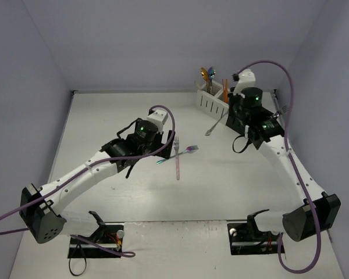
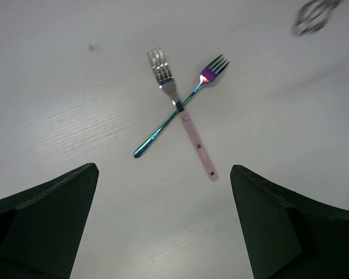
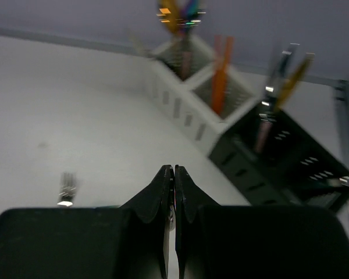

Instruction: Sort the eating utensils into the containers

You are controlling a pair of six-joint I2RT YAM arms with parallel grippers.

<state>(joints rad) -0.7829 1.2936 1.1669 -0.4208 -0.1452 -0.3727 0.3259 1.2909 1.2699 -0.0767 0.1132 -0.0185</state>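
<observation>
Three forks outside the caddies, count them: pink-handled fork (image 2: 196, 145), iridescent fork (image 2: 157, 133), silver fork (image 1: 214, 124). Two caddies: white caddy (image 3: 186, 110), two compartments, and black caddy (image 3: 262, 168); standing utensils too blurred to count

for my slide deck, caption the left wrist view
Open left gripper above an iridescent fork and a pink-handled fork crossed on the table

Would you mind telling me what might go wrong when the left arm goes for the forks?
The iridescent fork and the pink-handled fork lie crossed and touching, so the open left gripper may catch both or knock one askew. Both lie flat on the table, so the grasp may slip off the thin handles.
</observation>
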